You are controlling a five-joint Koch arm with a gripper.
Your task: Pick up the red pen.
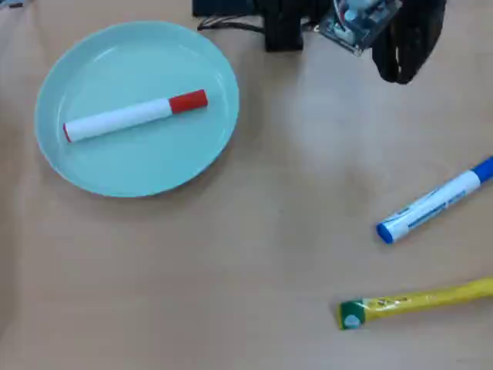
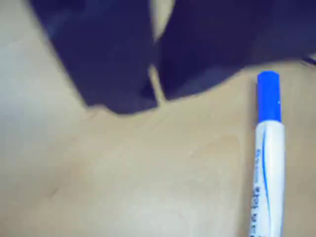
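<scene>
Gripper (image 2: 154, 91): seen in the wrist view as two dark, blurred jaws filling the upper part of the picture; only a thin sliver of table is seen between them, so the jaws are nearly closed and nothing is held. In the overhead view the arm (image 1: 350, 23) is seen at the top edge, right of centre, well apart from the plate.
Plate (image 1: 85, 173): a pale green round plate is seen at the upper left of the overhead view, resting flat on the table.
Red pen (image 1: 127, 117): laid inside the plate, near its middle, in the overhead view; the white barrel is pointed left and slightly down, and the red cap is turned to the right and slightly up. A thin red end is seen at the left tip. It is touched by nothing but the plate.
Table (image 1: 254, 254): a light tan surface is seen under everything in both views.
Blue-capped marker (image 1: 435, 202): laid on the bare table at the right of the overhead view, tilted, with one end at the right edge of the picture. In the wrist view (image 2: 269, 163) it is seen at the right, running up from the bottom edge, blue end uppermost, just beside the gripper but not touched by it.
Yellow pen (image 1: 416, 302): laid at the lower right of the overhead view, below the blue-capped marker and apart from it, green end to the left.
</scene>
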